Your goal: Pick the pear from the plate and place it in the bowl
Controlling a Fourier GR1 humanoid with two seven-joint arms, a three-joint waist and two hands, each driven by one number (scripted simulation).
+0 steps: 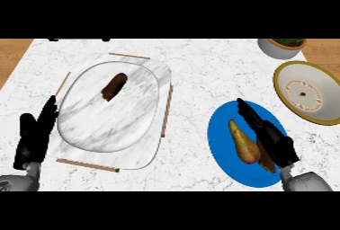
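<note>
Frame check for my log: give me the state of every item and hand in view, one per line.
pear: lying on the blue plate, not lifted
bowl: upright, no pear in it
right hand: open, fingers straight, over the pear's right side
left hand: open, resting at the left edge
glass lid: lying on the marble board
potted plant: upright at the top right corner

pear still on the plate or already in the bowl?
On the plate. The pear lies on its side on the blue plate, beside the open right robot hand; the bowl holds no pear.
</note>
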